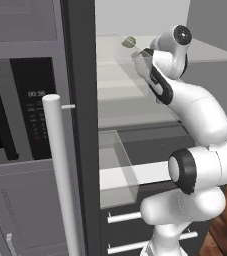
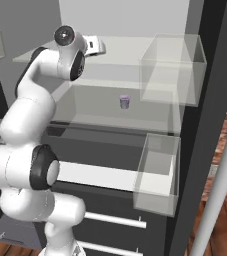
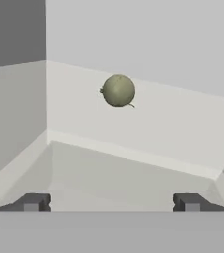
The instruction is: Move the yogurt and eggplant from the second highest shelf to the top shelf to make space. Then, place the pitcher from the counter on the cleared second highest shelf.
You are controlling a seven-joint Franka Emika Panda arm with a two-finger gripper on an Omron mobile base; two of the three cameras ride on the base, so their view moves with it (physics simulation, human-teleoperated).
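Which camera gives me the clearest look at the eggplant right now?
The hand view: the eggplant sits whole and unobstructed on the top shelf. The left base view shows it small and far, beside the arm.

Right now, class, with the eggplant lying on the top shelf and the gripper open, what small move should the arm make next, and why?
Probably draw the gripper back out of the fridge. Its fingertips stand wide apart with nothing between them, and the eggplant sits apart from them on the top shelf. The yogurt is on the second highest shelf below, so it looks like the next thing to fetch.
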